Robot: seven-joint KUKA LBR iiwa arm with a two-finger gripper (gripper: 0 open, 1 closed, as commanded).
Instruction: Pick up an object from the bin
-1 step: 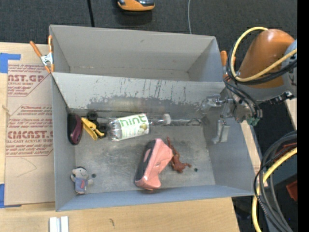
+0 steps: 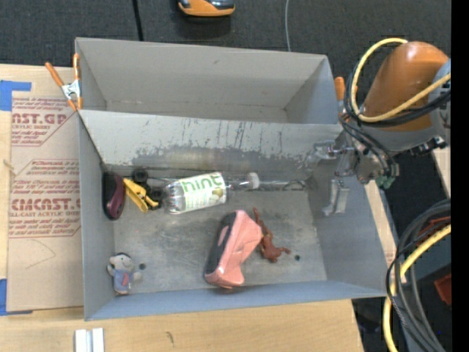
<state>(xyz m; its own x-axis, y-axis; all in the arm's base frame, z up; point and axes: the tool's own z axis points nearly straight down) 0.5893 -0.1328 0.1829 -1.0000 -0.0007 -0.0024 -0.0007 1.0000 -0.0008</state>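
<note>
My gripper [image 2: 338, 191] hangs over the bin's right side, close against the sloping right wall, with nothing seen in it. Near it on the floor is a small red-brown toy figure [image 2: 273, 248]. Right beside that, touching it, lies a pink shoe with a black sole [image 2: 234, 250] at the middle front. A clear plastic bottle with a green "hint" label [image 2: 198, 192] rests on its side along the back of the floor, its capped neck pointing toward the gripper.
A yellow clip [image 2: 140, 194] and a dark maroon object [image 2: 113, 196] lie at the left wall. A small grey plush mouse [image 2: 121, 273] sits in the front left corner. Bare floor shows under the gripper on the right.
</note>
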